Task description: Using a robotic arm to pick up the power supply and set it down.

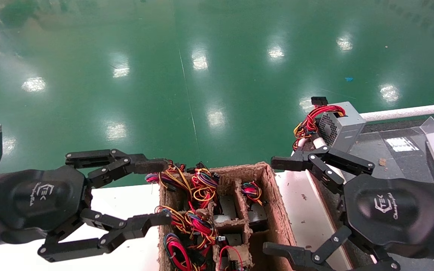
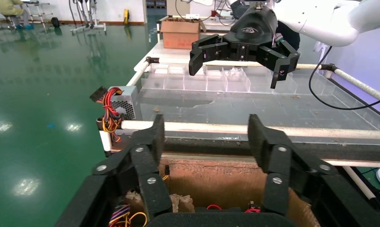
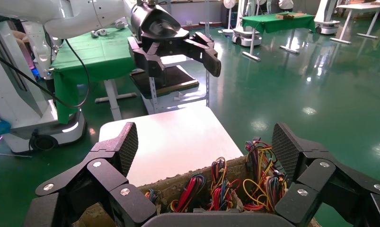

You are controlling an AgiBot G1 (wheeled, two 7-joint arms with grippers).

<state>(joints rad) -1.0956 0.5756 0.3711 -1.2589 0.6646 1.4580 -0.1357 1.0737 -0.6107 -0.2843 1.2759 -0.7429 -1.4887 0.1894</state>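
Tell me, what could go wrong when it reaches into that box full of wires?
Both the left gripper and the right gripper hang open beside the cardboard box. A finger might snag the tangled wires and drag out several units. The grey power supply sits at the table's corner, wires overhanging; a bump might knock it off.

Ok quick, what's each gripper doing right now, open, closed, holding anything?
Left gripper: open, empty, beside the cardboard tray.
Right gripper: open, empty, on the tray's other side.
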